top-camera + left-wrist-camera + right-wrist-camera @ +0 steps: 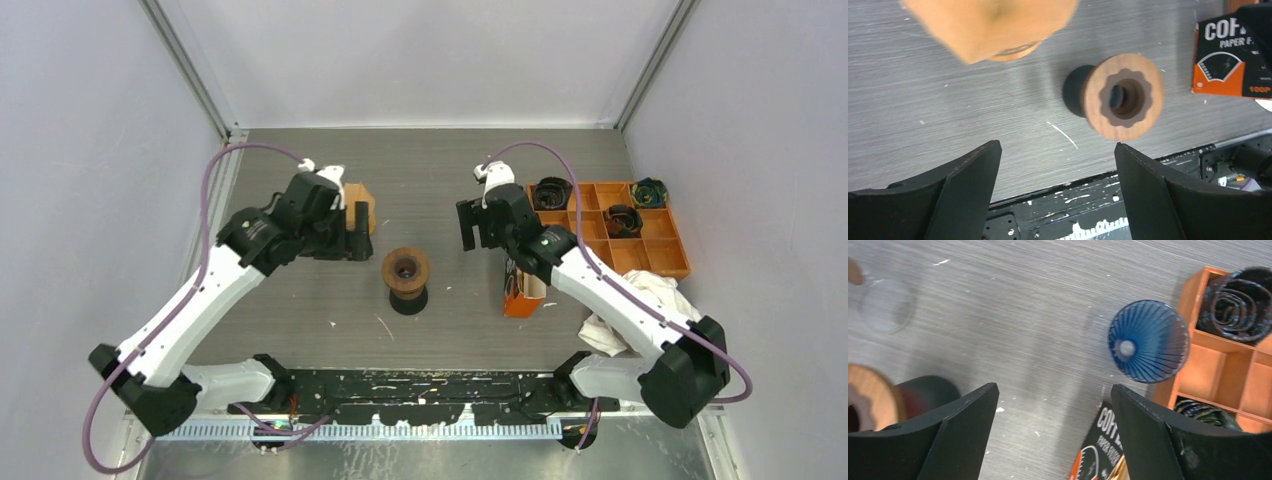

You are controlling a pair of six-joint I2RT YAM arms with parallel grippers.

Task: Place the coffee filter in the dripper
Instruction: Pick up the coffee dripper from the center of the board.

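The counter point(450, 160) is grey, wood-grained and scuffed. About mid-counter a wooden stand point(407, 276) stands upright on its black base, with 1 pale scratch point(384, 325) on its near side. Near it on the right stands an orange-and-black box of paper filters point(518, 298). Farther right and toward the far side lies an orange compartment tray point(665, 255). A blue ribbed dripper point(1148, 340) sits just beside the tray edge that faces the stand (the arm hides it from above). A crumpled white cloth point(660, 287) lies right of the stand, beyond the box. Far-left of the stand sits a tan-orange thing point(360, 200), partly hidden.
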